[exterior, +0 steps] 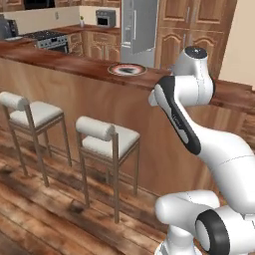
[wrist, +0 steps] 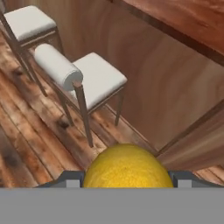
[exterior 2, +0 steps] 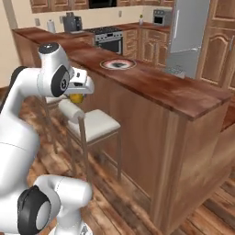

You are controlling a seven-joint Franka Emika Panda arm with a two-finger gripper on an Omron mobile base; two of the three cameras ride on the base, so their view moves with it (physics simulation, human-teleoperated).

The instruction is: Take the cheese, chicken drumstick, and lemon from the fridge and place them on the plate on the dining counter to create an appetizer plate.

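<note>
The gripper (exterior 2: 78,94) is clamped on the lemon (wrist: 127,166), which sits between the two jaws in the hand view and shows as a yellow patch just under the hand in the right base view. The hand hangs on the near side of the dining counter (exterior 2: 174,89), above the level of its glossy top and above a white-cushioned stool (exterior 2: 94,124). The plate (exterior 2: 118,64) lies on the counter top, farther away from the held fruit, a little to the right in the right base view; something dark rests at its centre, too small to name. So the coming move probably calls for a pass over the counter's near edge first, then a reach forward over the slab to the plate. The lemon is roundish, so its long axis matters little. The fridge (exterior 2: 190,34) stands beyond the counter at the far right.
</note>
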